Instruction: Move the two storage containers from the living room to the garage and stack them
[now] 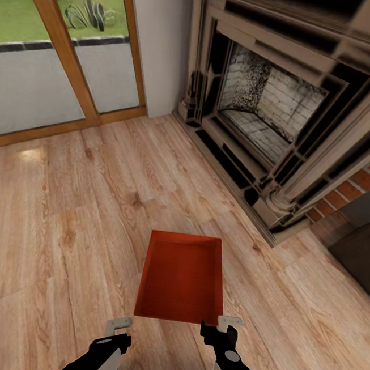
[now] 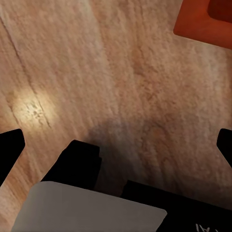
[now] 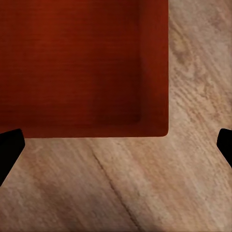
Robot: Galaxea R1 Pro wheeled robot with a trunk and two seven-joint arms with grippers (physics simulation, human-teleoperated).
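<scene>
On wood-plank floor (image 1: 61,223), fireplace-side (image 1: 261,107): red-orange bin (image 1: 181,278)

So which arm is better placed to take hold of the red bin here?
Probably the right. The right tool sits at the red bin's near corner, its wrist view looking straight into the bin, jaws wide. The left tool hangs beside it over bare wood floor.

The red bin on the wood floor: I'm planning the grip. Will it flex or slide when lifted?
The storage container looks rigid, with straight plain walls, so probably little flex. Its smooth flared sides may slip between fingers. Open and empty, it is likely light.
</scene>
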